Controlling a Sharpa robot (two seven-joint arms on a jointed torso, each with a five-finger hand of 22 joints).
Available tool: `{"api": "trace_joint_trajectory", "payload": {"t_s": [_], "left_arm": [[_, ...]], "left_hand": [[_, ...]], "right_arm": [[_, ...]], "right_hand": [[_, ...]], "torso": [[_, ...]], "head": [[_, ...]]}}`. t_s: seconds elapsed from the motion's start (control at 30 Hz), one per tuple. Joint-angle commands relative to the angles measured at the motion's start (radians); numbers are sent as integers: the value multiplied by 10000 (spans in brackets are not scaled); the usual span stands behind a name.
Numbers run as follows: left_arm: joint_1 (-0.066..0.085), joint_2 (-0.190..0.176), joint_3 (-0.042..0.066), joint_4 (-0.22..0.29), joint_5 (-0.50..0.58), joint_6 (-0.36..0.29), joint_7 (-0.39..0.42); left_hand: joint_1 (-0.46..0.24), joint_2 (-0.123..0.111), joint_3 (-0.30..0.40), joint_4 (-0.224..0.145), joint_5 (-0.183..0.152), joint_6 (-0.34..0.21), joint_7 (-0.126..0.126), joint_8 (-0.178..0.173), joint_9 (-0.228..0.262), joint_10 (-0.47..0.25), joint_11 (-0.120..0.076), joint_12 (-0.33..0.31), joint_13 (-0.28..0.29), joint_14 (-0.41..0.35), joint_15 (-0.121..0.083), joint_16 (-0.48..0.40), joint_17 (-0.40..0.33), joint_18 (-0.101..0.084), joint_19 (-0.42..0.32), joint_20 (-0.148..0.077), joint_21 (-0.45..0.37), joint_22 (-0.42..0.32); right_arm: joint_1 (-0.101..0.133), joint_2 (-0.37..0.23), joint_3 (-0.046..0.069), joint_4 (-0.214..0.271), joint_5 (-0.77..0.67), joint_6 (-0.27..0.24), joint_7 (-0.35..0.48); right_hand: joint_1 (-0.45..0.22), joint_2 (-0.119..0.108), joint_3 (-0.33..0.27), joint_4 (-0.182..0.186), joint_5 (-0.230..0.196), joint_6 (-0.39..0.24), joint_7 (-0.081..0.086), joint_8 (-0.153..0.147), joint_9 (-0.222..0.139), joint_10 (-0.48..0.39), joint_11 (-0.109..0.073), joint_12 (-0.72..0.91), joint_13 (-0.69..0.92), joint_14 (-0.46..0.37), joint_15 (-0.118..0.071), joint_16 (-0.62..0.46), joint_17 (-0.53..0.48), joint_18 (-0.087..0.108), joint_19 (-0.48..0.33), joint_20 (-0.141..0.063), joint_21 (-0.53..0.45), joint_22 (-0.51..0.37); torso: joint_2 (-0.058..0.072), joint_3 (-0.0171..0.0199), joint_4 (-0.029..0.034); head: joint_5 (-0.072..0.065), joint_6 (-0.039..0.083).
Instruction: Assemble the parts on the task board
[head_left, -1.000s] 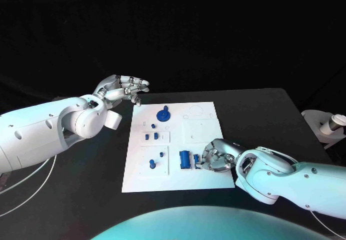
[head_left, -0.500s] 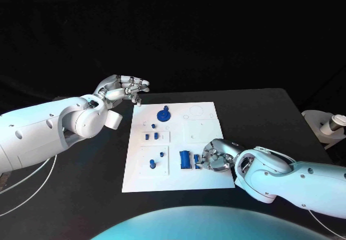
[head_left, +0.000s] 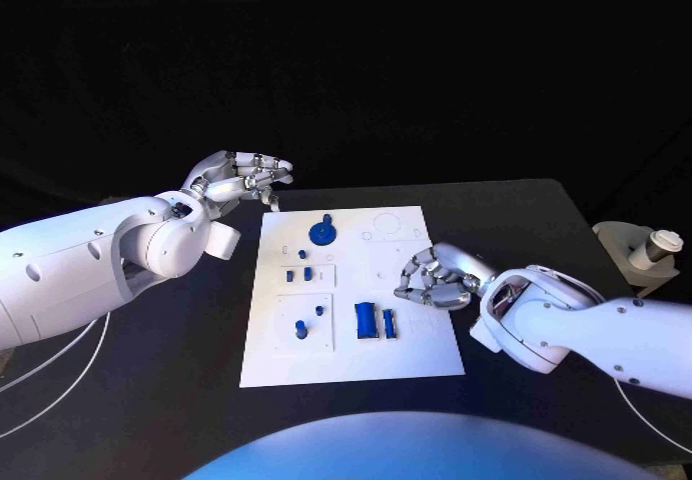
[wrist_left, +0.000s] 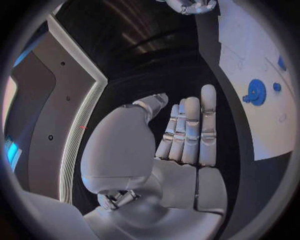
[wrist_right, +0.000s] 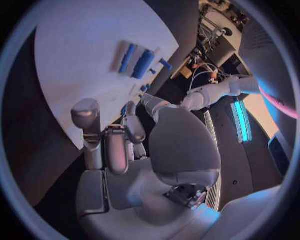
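The blue parts (head_left: 374, 319) lie lengthwise on the white board (head_left: 418, 345), just toward you from your nearer right robot hand (head_left: 437, 277), its fingers curled around nothing.

On the task board (head_left: 411, 345), the parts (head_left: 374, 320) lie left of the right hand (head_left: 433, 278) at its right edge.

Right hand (wrist_right: 125, 145) empty, fingers curled — above task board (wrist_right: 81, 55), blue parts (wrist_right: 140, 61).
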Motion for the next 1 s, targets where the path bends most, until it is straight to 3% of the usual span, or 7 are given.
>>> {"api": "trace_joint_trajectory", "payload": {"t_s": [0.03, 0.6, 0.63, 0.83, 0.9, 0.93, 1.0], "left_arm": [[-29, 121, -2, -189, 605, -51, 469], [-537, 1370, -8, -2223, 2068, -1281, 1887], [-511, 1290, -17, -2104, 1549, -703, 1208], [-588, 1226, 41, -1839, 1551, -1064, 1251], [-664, 1163, 98, -1575, 1552, -1423, 1293], [-703, 1131, 128, -1441, 1553, -1605, 1315], [-794, 1055, 196, -1127, 1554, -2032, 1365]], "left_hand": [[13, -54, 6, 81, 33, -57, -12, 62, -10, -85, -32, 91, 12, -275, 17, -295, -169, 130, -199, 13, -246, -132], [133, -46, -557, 779, 5, -1159, -451, -230, -597, -1184, 304, -2033, -1831, -3948, 1182, -7894, -3212, -412, -4427, 1602, -6579, -4616], [-3999, 2011, -5045, -1124, -2285, -8900, -1874, -1912, -4111, -10219, -1215, -3048, -2607, -10603, -433, -11022, -5213, -1703, -10826, -1316, -7166, -6593], [-5537, 2011, -5045, -1124, -2285, -8900, -1874, -1912, -4111, -10219, -1215, -3048, -2607, -10603, -433, -11022, -5213, -1703, -10826, -1316, -7166, -6593], [-6253, 2011, -5045, -1124, -2285, -8900, -1874, -1912, -4111, -10219, -1215, -3048, -2607, -10603, -433, -11022, -5213, -1703, -10826, -1316, -7166, -6593], [-13461, 2011, -5045, -1124, -2285, -8900, -1874, -1912, -4111, -10219, -1215, -3048, -2607, -10603, -433, -11022, -5213, -1703, -10826, -1316, -7166, -6593], [-13461, 2011, -5045, -1124, -2285, -8900, -1874, -1912, -4111, -10219, -1215, -3048, -2607, -10603, -433, -11022, -5213, -1703, -10826, -1316, -7166, -6593]], "right_arm": [[267, 209, 6, -702, 4138, 177, 3112], [896, 2978, 288, -6372, 9885, 2009, 5820], [899, 2849, 281, -6177, 8610, 1246, 4970], [815, 2805, 414, -5816, 8819, 898, 5096], [732, 2762, 546, -5457, 9028, 553, 5222], [690, 2740, 613, -5274, 9134, 377, 5286], [592, 2689, 770, -4848, 9382, -33, 5435]], "right_hand": [[205, 24, 64, -138, 53, -342, 176, -130, -29, -1043, 147, -1354, -851, -169, 162, -816, -1042, 335, -796, 104, -2213, -79], [483, 225, 1738, -1042, -398, -716, 1166, -2405, -2194, -3145, 1540, -9402, -10084, -5376, 1867, -11127, -8991, 620, -5336, 2051, -6536, -6367], [-3241, 1774, -4092, -1909, -1435, -8826, -938, -5004, -6529, -12775, -184, -11133, -12571, -14639, 515, -14181, -12744, -1243, -13274, -551, -7189, -13074], [-4779, 1774, -4092, -1909, -1435, -8826, -938, -5004, -6529, -12775, -184, -11133, -12571, -14639, 515, -14181, -12744, -1243, -13274, -551, -7189, -13074], [-12157, 1774, -4092, -1909, -1435, -8826, -938, -5004, -6529, -12775, -184, -11133, -12571, -14639, 515, -14181, -12744, -1243, -13274, -551, -7189, -13074], [-12157, 1774, -4092, -1909, -1435, -8826, -938, -5004, -6529, -12775, -184, -11133, -12571, -14639, 515, -14181, -12744, -1243, -13274, -551, -7189, -13074], [-12157, 1774, -4092, -1909, -1435, -8826, -938, -5004, -6529, -12775, -184, -11133, -12571, -14639, 515, -14181, -12744, -1243, -13274, -551, -7189, -13074]], "torso": [[-209, -163, -27], [-852, -196, -45], [-723, -256, -56], [-695, -227, -43], [-668, -198, -30], [-654, -183, -24], [-622, -149, -9]], "head": [[-89, 53], [120, 1556], [9, 1383], [91, 1563], [173, 1743], [216, 1838], [312, 2047]]}}
